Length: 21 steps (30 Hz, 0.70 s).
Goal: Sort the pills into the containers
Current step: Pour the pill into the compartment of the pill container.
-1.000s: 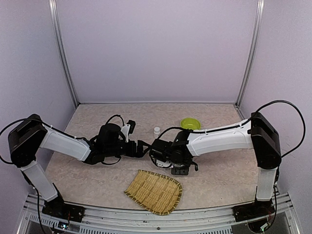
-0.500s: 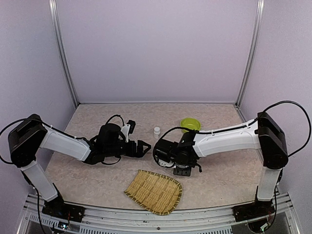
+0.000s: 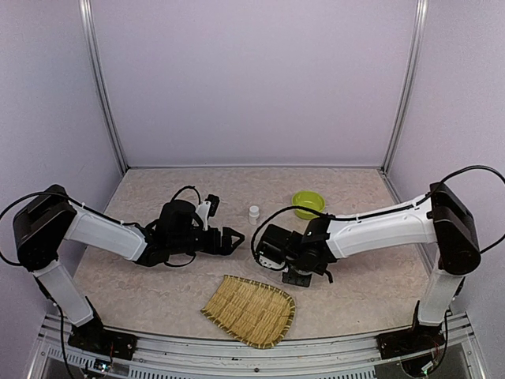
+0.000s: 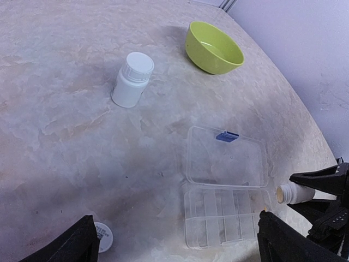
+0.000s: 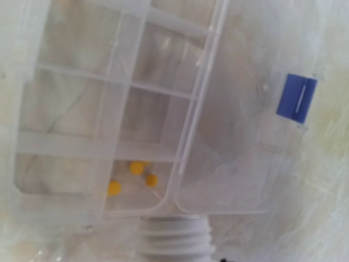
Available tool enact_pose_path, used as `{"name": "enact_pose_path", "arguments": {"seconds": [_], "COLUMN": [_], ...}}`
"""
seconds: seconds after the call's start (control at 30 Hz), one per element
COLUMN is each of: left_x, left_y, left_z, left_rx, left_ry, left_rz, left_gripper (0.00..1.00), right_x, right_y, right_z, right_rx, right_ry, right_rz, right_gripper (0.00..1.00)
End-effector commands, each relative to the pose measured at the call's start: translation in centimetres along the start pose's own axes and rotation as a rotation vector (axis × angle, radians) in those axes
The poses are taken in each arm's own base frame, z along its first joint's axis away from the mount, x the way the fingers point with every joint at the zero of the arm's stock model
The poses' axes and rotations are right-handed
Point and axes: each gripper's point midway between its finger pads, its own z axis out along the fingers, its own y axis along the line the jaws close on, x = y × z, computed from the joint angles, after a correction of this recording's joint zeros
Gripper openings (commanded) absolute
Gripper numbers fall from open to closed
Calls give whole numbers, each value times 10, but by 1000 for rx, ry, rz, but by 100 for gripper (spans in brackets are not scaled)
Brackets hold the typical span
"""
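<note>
Right wrist pic blurred; bottle (image 5: 175, 237): only neck seen, rest cut by bottom edge. In top view organiser box (image 4: 224, 185) is too faint & pills (image 5: 135, 167) too small to tell. White cap (image 4: 104, 236) partly behind finger of left end effector (image 3: 237, 239).

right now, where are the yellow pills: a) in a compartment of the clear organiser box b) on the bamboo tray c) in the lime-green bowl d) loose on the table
a: the yellow pills lie in one compartment of the clear organiser box, by the mouth of the white bottle
</note>
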Motion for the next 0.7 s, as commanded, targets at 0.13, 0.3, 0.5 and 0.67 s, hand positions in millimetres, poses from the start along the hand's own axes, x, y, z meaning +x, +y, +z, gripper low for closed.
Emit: {"name": "enact_pose_path", "arguments": {"seconds": [0.13,0.3,0.5,0.67], "left_x": [-9,-9,-9,-9], "left_y": [-3,-3,-2,-2], "left_z": [-4,-5,-5,-4], "left_rx": [14,11,9,9], "left_ry": [-31,-33,-33,-33], "left_rz": [-2,0,2,1], "left_gripper": [99,99,99,99], "right_x": [-8,-12,-13,-13], "right_y": [0,1,-1,-3], "right_z": [-11,-13,-17,-18], "right_rx": [-15,-23,-24,-16], "right_ry": [-107,-162,-212,-250], "right_rz": [92,130,173,210], "right_gripper": [30,30,30,30]}}
